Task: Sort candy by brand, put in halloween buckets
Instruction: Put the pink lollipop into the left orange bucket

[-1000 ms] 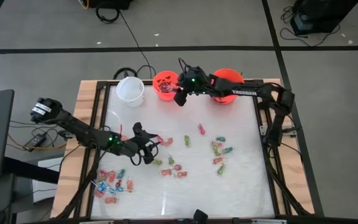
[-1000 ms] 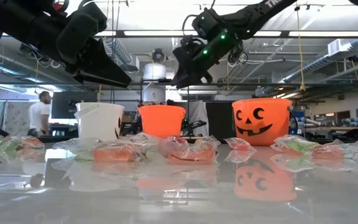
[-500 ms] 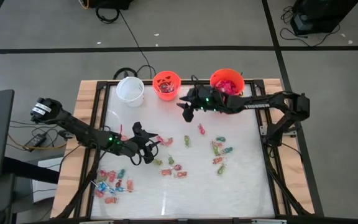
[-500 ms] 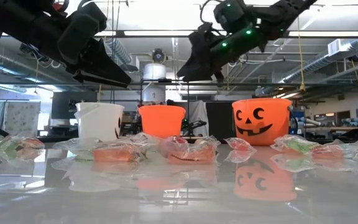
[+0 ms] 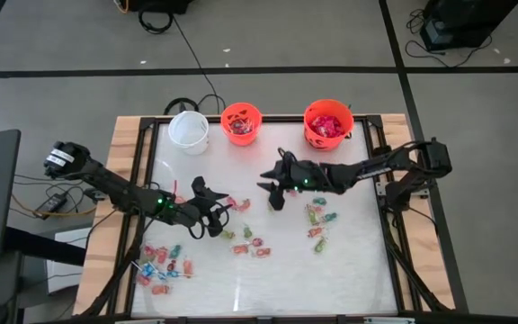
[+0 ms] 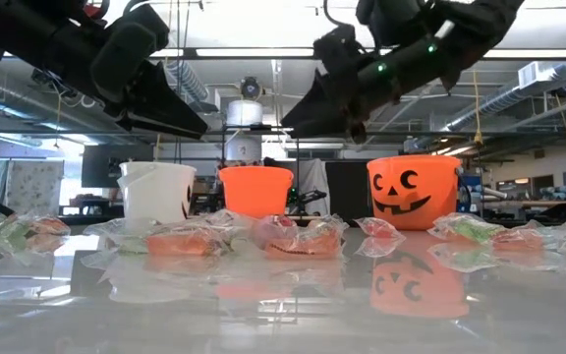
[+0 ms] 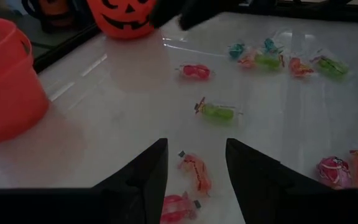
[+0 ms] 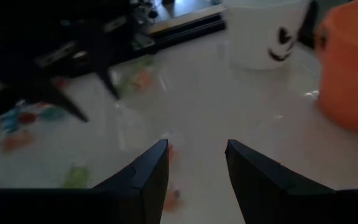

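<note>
Three halloween buckets stand along the far edge: white [image 5: 188, 128], small orange [image 5: 241, 121] and larger orange [image 5: 328, 123], both orange ones with candy inside. Loose wrapped candy lies across the white tabletop, in clusters at the near left [image 5: 160, 265], the middle [image 5: 245, 243] and the right [image 5: 317, 220]. My left gripper [image 5: 218, 209] hangs open above the table's left half; an orange candy [image 7: 194, 173] lies below the gap between its fingers. My right gripper [image 5: 270, 187] hangs open above the table's middle, over small orange pieces [image 8: 169, 152]. Both are clear of the candy.
A raised black frame [image 5: 142, 153] runs around the tabletop. Green [image 7: 216, 112] and pink [image 7: 196, 71] candies lie between the two grippers. The grippers point toward each other with a short gap. The near middle of the table [image 5: 268, 288] is bare.
My right gripper has swung from above the small orange bucket toward the table's near edge and down, ending over the table's middle; its fingers stay open.
</note>
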Tool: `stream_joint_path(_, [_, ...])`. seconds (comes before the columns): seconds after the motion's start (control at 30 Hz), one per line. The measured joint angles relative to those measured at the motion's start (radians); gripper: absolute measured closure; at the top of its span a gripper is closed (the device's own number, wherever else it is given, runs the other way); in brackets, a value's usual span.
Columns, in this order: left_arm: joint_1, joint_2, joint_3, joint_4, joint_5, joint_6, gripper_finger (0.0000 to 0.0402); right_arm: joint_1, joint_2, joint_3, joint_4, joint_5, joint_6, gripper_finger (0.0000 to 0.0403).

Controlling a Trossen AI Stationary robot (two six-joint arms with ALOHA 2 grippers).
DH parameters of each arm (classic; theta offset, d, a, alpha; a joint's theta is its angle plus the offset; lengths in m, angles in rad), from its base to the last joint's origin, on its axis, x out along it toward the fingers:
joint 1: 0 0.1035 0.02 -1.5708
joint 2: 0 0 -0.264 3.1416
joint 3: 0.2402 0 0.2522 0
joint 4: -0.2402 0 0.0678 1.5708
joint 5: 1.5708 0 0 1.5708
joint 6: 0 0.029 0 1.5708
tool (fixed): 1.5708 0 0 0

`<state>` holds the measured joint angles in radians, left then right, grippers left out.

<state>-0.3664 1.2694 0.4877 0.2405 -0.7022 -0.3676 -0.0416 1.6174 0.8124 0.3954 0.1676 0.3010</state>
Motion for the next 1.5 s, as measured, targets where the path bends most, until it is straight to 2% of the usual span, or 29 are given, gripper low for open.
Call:
stream_joint_path(0.37, [0.000,0.000,0.000,0.000,0.007,-0.004,0.0234,0.190,0.008,0.000,-0.048,0.112,0.021,0.0230])
stream_joint_path(0.5, [0.000,0.000,0.000,0.000,0.007,-0.004,0.0234,0.250,0.031,0.000,-0.057,0.184,0.097,0.0230])
stream_joint_path(0.83, [0.000,0.000,0.000,0.002,0.007,-0.005,0.0234,0.377,0.202,0.000,0.070,0.164,0.113,0.0230])
stream_joint_path(0.97, [0.000,0.000,0.000,0.002,0.007,-0.005,0.0234,0.398,0.248,0.001,0.119,0.105,0.088,0.0230])
stream_joint_path(1.1, [0.000,0.000,0.000,0.002,0.007,-0.003,0.0234,0.399,0.305,0.002,0.195,0.101,0.060,0.0225])
stream_joint_path(1.37, [0.000,0.000,0.000,0.001,0.046,-0.002,0.0234,0.378,0.397,0.038,0.199,0.066,0.055,0.0164])
stream_joint_path(1.5, [0.000,0.000,0.000,0.000,0.047,0.000,0.0234,0.372,0.395,0.040,0.179,0.095,0.061,0.0154])
